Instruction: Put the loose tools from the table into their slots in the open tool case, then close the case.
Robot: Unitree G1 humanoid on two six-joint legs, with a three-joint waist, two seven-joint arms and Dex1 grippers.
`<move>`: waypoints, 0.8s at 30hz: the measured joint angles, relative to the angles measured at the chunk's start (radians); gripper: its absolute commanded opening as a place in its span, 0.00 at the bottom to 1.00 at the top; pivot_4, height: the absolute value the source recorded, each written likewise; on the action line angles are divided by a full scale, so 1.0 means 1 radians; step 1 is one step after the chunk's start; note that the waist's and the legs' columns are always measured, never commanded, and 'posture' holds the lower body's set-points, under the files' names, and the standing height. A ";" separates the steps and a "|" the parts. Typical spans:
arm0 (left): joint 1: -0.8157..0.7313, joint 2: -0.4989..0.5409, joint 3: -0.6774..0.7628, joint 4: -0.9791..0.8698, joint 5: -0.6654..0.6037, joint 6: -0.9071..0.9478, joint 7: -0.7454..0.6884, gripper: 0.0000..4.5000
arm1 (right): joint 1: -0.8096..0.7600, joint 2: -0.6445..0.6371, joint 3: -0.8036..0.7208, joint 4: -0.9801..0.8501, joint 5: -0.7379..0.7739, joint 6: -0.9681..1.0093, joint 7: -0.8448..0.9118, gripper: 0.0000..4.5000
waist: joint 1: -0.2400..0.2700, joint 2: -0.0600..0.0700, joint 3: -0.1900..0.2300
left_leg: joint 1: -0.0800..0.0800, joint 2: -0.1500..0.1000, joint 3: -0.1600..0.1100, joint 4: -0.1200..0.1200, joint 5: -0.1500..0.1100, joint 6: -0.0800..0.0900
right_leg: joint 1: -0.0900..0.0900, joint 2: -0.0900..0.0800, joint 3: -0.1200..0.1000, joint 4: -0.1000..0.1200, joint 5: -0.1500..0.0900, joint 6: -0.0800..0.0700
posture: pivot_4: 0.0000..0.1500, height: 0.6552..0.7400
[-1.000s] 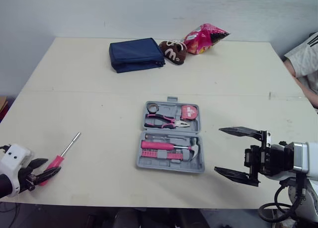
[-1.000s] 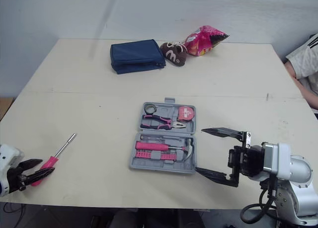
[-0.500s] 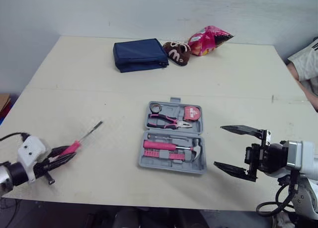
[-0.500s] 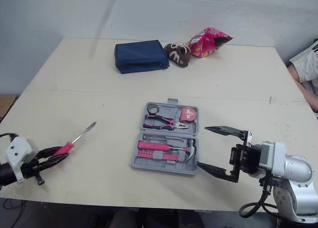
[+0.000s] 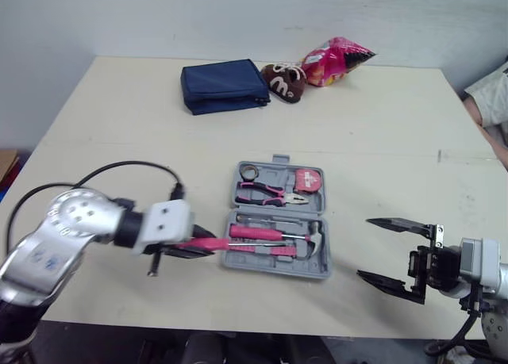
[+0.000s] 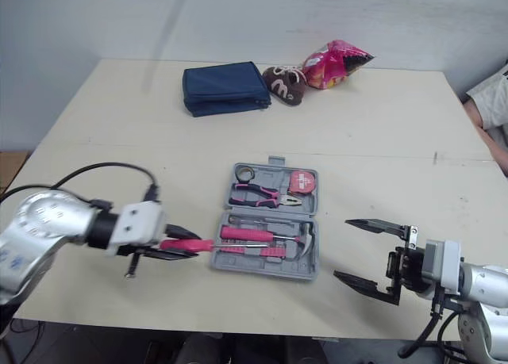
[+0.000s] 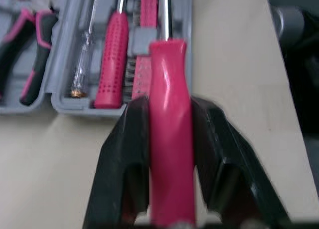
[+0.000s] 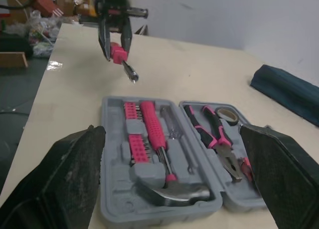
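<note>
The open grey tool case [image 5: 274,266] lies mid-table, holding pliers, a tape measure, a hammer and pink-handled tools. My left gripper [image 5: 203,243] is shut on a pink-handled screwdriver [image 5: 221,243] at the case's left edge, with the shaft reaching over the lower tray. In the left wrist view the black fingers [image 7: 124,154] clamp the screwdriver [image 7: 168,119] above the case [image 7: 62,102]. My right gripper [image 5: 365,247] stands open to the right of the case with nothing in it. The right wrist view looks over the case [image 8: 112,201] towards the left gripper [image 8: 114,44].
A navy pouch [image 5: 222,85], a brown plush toy [image 5: 282,80] and a pink snack bag [image 5: 333,59] sit at the table's far side. A person's sleeve [image 5: 494,90] shows at the right edge. A black cable loops over my left arm.
My left arm has swung from the table's left front edge to the case, carrying the screwdriver. The right gripper has drawn back slightly from the case, still open.
</note>
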 measured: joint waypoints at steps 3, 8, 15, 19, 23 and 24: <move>-0.159 -0.096 -0.147 0.009 0.039 0.122 0.019 0.12 | 0.017 0.001 -0.005 -0.006 -0.009 0.001 -0.012 1.00 | 0.002 0.000 0.000 | -0.001 -0.001 0.000 0.002 0.001 0.001 | 0.000 0.000 0.002 0.000 0.001 0.003 | 1.00 1.00; -0.315 -0.189 -0.346 0.074 0.141 0.203 0.025 0.12 | 0.078 0.003 -0.016 -0.044 -0.012 0.001 -0.039 1.00 | -0.001 0.000 0.000 | 0.000 -0.002 0.002 0.002 0.003 0.002 | 0.000 0.000 0.006 0.000 0.003 0.005 | 1.00 1.00; -0.360 -0.296 -0.458 0.100 0.179 0.320 0.040 0.12 | 0.150 0.005 -0.046 -0.119 -0.014 0.001 -0.091 1.00 | 0.002 0.000 0.000 | 0.000 -0.002 0.002 0.003 0.004 0.002 | -0.001 0.000 0.007 0.003 0.003 0.005 | 1.00 1.00; -0.329 -0.276 -0.461 0.088 0.180 0.348 0.050 0.12 | 0.183 0.005 -0.056 -0.148 -0.014 0.008 -0.128 1.00 | 0.000 0.000 0.000 | 0.001 -0.002 0.002 0.003 0.005 0.001 | -0.001 0.000 0.007 0.005 0.002 0.005 | 1.00 1.00; -0.321 -0.298 -0.461 0.088 0.187 0.355 0.079 0.12 | 0.180 0.000 -0.061 -0.166 -0.013 0.012 -0.150 1.00 | 0.004 0.000 0.000 | 0.001 -0.003 0.001 0.003 0.006 0.001 | 0.000 -0.001 0.006 0.005 0.003 0.005 | 1.00 1.00; -0.321 -0.306 -0.461 0.088 0.192 0.355 0.087 0.12 | 0.179 0.000 -0.061 -0.166 -0.013 0.012 -0.153 1.00 | 0.005 0.000 0.000 | 0.001 -0.004 0.001 0.003 0.006 0.002 | 0.000 -0.002 0.006 0.005 0.002 0.005 | 1.00 1.00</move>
